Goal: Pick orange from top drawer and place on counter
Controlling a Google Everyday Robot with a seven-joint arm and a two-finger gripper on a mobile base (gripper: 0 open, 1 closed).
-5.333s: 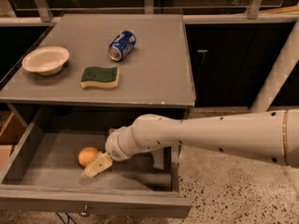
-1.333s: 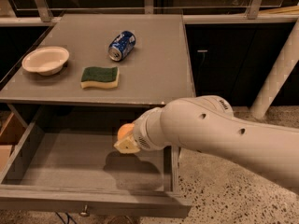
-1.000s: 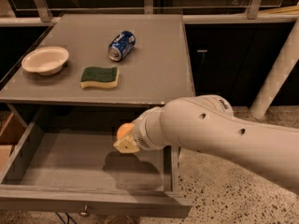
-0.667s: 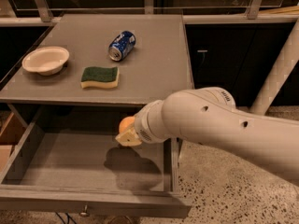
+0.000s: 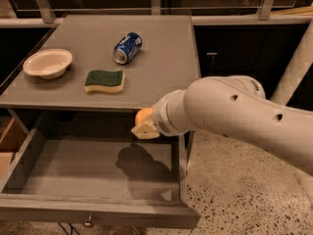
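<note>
End effector (image 5: 145, 128) is clamped on the orange (image 5: 142, 114), which hangs above the floor of the open top drawer (image 5: 83, 173), just in front of the surface (image 5: 164, 70) at its 6 o'clock edge and about level with it.

To do this step well, I judge the fruit should rise enough to clear that front lip before it travels toward 12 o'clock, or it may knock the edge and roll out of the grip. The bare stretch at the surface's 4 o'clock looks the safest landing spot: it is nearest, and well apart from the sponge (image 5: 104, 81) at 10 o'clock of the orange. Lower until the fruit touches before releasing, since a round fruit dropped from any height will likely roll.

Counted: one orange, one drawer with one knob (image 5: 88, 223), one green-and-yellow sponge, one blue soda can (image 5: 127, 47) lying on its side at the orange's 12 o'clock, and one cream bowl (image 5: 47, 62) at the surface's 9 o'clock.
</note>
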